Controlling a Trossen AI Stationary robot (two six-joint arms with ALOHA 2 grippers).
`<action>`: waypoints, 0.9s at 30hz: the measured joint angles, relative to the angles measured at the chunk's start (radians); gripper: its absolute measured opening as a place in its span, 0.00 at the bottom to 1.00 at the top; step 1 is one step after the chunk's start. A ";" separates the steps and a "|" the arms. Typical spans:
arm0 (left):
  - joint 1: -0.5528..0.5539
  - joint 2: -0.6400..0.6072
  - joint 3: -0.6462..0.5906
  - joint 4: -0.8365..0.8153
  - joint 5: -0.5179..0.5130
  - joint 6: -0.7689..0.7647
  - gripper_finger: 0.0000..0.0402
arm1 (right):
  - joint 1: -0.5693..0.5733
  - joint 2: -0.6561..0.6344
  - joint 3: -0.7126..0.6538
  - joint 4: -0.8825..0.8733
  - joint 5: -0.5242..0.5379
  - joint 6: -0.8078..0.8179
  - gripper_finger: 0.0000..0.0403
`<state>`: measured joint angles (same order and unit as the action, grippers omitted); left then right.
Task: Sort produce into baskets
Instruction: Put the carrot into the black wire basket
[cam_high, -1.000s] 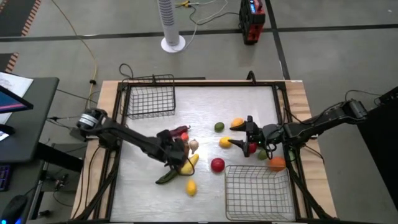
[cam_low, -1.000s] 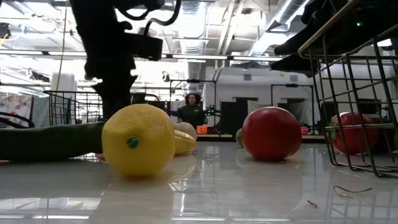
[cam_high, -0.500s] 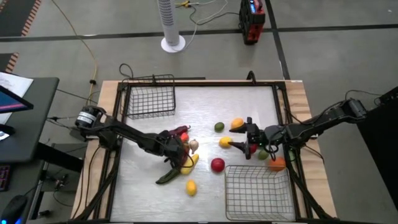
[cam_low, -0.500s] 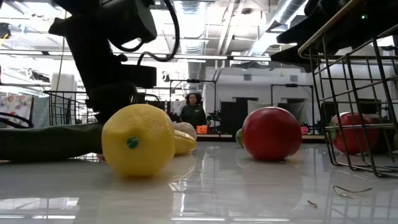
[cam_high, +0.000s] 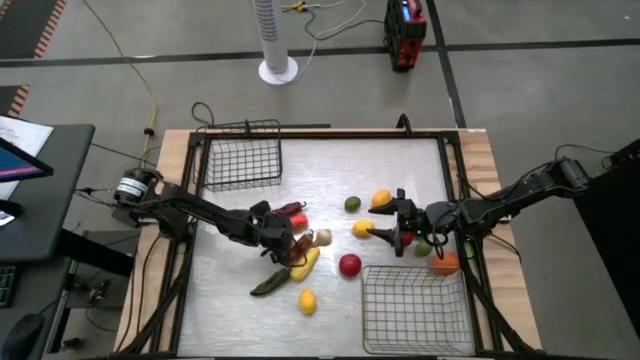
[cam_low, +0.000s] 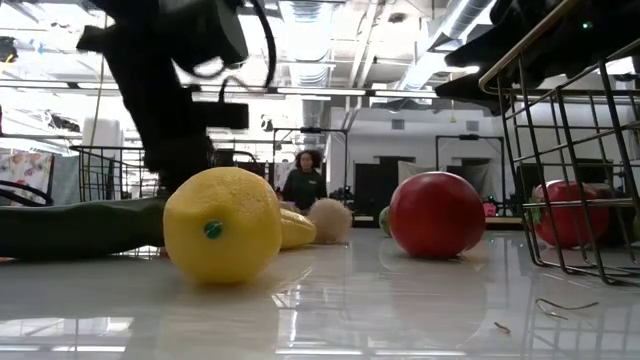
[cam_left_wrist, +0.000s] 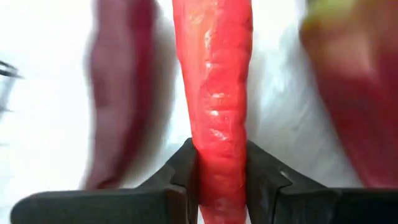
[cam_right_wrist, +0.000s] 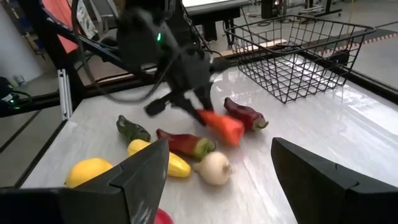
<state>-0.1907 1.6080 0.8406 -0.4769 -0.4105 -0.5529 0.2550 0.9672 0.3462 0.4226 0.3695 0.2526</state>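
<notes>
Left tool (cam_left_wrist: 222, 168) clamping red carrot (cam_left_wrist: 219, 93), dark-red pepper (cam_left_wrist: 118, 93) just beside

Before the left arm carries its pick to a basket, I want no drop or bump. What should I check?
1. Left gripper shut on the red piece, a finger on each side: ok.
2. Red piece clear of the table: cannot tell.
3. Far basket has room: ok, nothing in it.
4. Table between left gripper and far basket free of produce: no, the dark-red pepper lies there.
5. Right gripper open and apart from the left arm: ok.
</notes>
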 joint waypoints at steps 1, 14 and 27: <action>0.004 -0.035 0.000 -0.019 -0.012 0.000 0.17 | 0.000 0.000 0.000 0.000 0.000 0.001 0.77; 0.255 -0.561 0.002 -0.322 -0.299 0.012 0.24 | -0.002 0.002 0.000 0.003 0.020 0.009 0.77; 0.654 -0.606 0.035 -0.336 -0.215 0.234 0.50 | -0.002 0.002 0.000 0.027 0.022 0.005 0.77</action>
<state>0.4638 1.0019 0.8754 -0.8130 -0.6256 -0.3194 0.2527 0.9695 0.3458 0.4500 0.3916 0.2573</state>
